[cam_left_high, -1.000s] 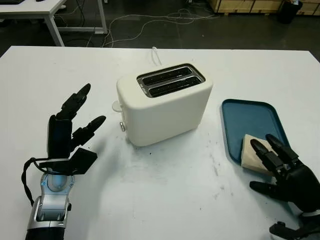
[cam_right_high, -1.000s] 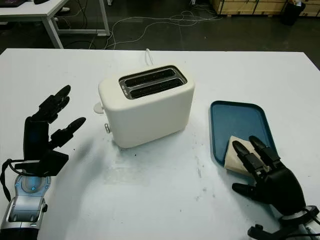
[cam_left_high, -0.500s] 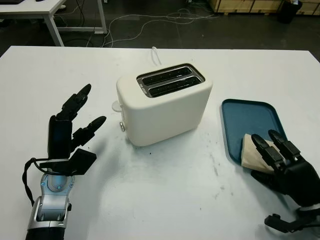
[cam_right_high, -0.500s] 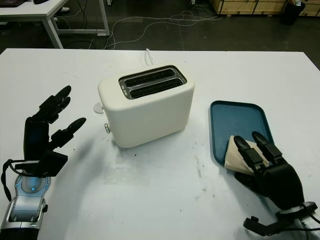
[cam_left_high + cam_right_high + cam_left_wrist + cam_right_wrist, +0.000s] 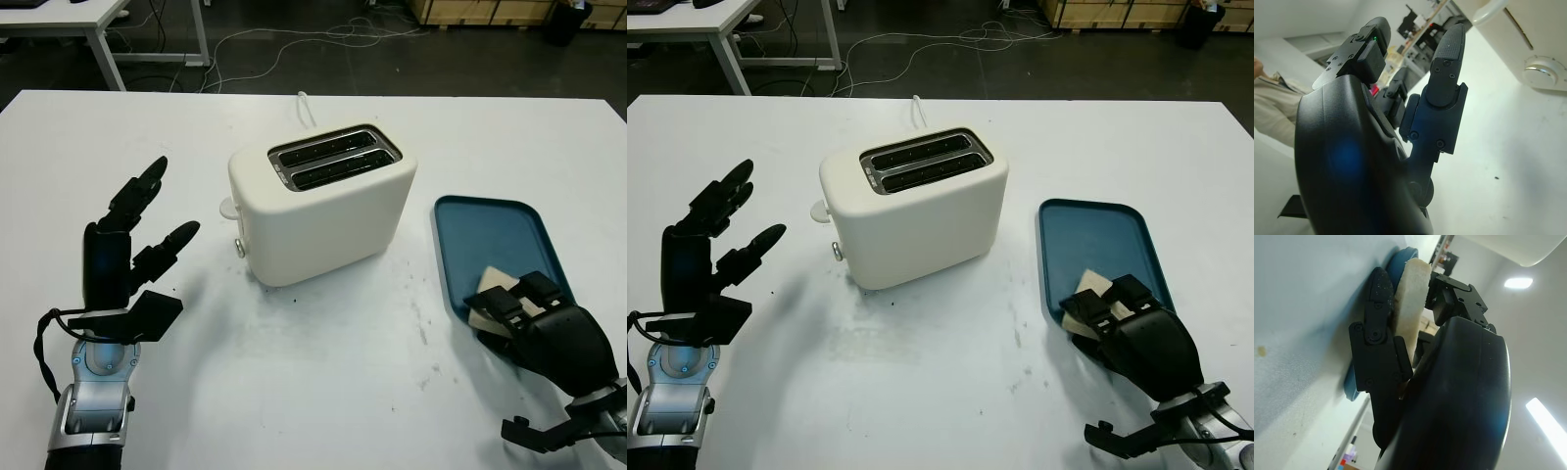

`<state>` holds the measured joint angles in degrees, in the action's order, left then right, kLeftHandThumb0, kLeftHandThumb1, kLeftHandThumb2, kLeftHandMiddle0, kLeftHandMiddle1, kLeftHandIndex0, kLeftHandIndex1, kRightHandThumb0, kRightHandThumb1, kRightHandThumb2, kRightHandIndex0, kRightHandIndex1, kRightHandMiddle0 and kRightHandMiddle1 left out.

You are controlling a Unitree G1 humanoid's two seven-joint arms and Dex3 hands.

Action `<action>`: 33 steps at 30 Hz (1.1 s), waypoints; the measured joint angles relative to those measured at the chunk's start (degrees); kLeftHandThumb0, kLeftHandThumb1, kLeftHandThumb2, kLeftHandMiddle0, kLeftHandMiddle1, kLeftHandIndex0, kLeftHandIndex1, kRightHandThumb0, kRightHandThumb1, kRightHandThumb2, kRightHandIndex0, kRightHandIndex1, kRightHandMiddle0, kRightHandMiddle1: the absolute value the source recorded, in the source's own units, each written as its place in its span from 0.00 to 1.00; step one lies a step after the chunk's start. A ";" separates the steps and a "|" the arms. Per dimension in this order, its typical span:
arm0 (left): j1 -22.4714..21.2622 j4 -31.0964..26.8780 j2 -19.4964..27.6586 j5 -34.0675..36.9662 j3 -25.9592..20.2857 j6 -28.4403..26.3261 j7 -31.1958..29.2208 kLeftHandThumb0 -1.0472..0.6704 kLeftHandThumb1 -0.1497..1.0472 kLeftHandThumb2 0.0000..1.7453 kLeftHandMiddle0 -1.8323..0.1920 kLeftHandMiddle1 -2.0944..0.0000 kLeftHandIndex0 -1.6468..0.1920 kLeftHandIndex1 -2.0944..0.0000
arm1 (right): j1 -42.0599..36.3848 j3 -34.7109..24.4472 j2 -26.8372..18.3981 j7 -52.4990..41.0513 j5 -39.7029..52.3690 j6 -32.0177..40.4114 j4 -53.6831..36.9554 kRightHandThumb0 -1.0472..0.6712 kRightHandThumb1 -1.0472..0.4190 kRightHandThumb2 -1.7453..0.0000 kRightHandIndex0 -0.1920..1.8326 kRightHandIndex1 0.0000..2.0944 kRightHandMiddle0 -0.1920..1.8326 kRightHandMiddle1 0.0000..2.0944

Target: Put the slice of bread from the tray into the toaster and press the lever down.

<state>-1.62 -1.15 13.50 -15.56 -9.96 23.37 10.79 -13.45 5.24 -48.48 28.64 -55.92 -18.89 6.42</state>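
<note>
Left eye view: the cream toaster (image 5: 321, 201) stands mid-surface (image 5: 323, 392), both slots bare, its lever (image 5: 228, 208) and knob on the end facing the left hand (image 5: 127, 250). That hand is raised over the surface well apart from the toaster, open and holding nothing. At the right, the blue tray (image 5: 495, 240) carries the bread (image 5: 487, 294) at its near end, and the right hand (image 5: 539, 318) is curled over the slice, fingers (image 5: 505, 302) wrapped across its top.

Right eye view: the same layout; the right hand (image 5: 1132, 328) covers most of the bread (image 5: 1085, 291), leaving one pale corner showing on the tray (image 5: 1095, 235).

Left wrist view: the left hand's fingers (image 5: 1447, 73) stand straight, gripping nothing, with the toaster's lever (image 5: 1488, 11) and knob (image 5: 1542, 73) beyond them.

Right wrist view: the bread (image 5: 1411, 298) is pinched on edge between the thumb (image 5: 1376, 333) and the other fingers (image 5: 1457, 296), with the tray rim (image 5: 1398, 262) just behind it.
</note>
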 measured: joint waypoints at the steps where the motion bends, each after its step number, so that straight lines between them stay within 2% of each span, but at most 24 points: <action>1: 0.03 -0.09 0.00 0.25 0.00 -0.13 -0.32 0.33 0.89 0.03 0.60 1.00 0.61 1.00 | -0.30 0.02 0.01 -0.19 -0.24 0.53 -0.55 0.41 0.09 0.73 0.85 0.83 0.17 0.83; 6: 0.13 -0.77 0.00 0.68 -0.01 -0.87 -0.88 0.34 0.89 0.03 0.60 1.00 0.61 1.00 | -0.66 0.23 0.12 -0.45 -1.37 1.62 -1.42 0.43 0.09 0.68 0.87 0.83 0.14 0.83; 10: 0.12 -0.61 0.00 0.67 -0.01 -0.82 -0.85 0.34 0.89 0.03 0.60 1.00 0.60 1.00 | -0.46 0.50 0.13 1.76 -2.50 1.61 -1.15 0.42 0.09 0.70 0.86 0.83 0.12 0.83; 12: 0.13 -0.25 0.00 0.71 -0.01 -0.73 -0.85 0.34 0.89 0.03 0.60 1.00 0.60 1.00 | 0.21 0.46 0.19 3.68 -2.54 1.46 -0.69 0.43 0.09 0.71 0.70 0.83 0.11 0.83; 15: 0.13 -0.05 0.00 0.66 0.00 -0.73 -0.80 0.34 0.89 0.02 0.59 1.00 0.60 1.00 | 2.61 0.16 0.21 8.54 -2.34 -0.55 1.35 0.45 0.09 0.78 0.22 0.83 0.10 0.83; 17: 0.13 -0.07 0.00 0.65 0.02 -0.73 -0.79 0.34 0.89 0.02 0.59 1.00 0.60 1.00 | 5.15 -0.13 0.24 12.44 -1.66 -2.69 2.99 0.45 0.09 0.79 0.12 0.83 0.10 0.83; 22: 0.16 -0.15 -0.01 0.65 0.05 -0.74 -0.81 0.34 0.89 0.03 0.60 1.00 0.60 1.00 | 11.22 -1.26 0.43 15.47 3.04 -8.17 5.82 0.43 0.09 0.78 0.10 0.83 0.09 0.83; 26: 0.21 -0.21 -0.01 0.65 0.07 -0.74 -0.80 0.35 0.89 0.02 0.60 1.00 0.61 1.00 | 15.99 -2.10 0.63 17.10 5.26 -11.88 8.14 0.40 0.09 0.72 0.09 0.83 0.09 0.83; 29: 0.24 -0.21 -0.01 0.65 0.07 -0.74 -0.80 0.36 0.89 0.02 0.60 1.00 0.60 1.00 | 19.65 -2.83 0.93 15.99 8.68 -13.98 9.33 0.37 0.09 0.68 0.09 0.83 0.09 0.83; 33: 0.29 -0.21 -0.02 0.67 0.08 -0.74 -0.80 0.35 0.89 0.02 0.60 1.00 0.60 1.00 | 22.58 -3.19 0.96 12.35 11.71 -15.44 10.12 0.35 0.09 0.68 0.09 0.83 0.09 0.83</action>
<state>-1.34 -1.36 13.48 -14.89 -9.88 22.63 9.99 9.12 2.05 -47.52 41.00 -44.21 -34.33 16.54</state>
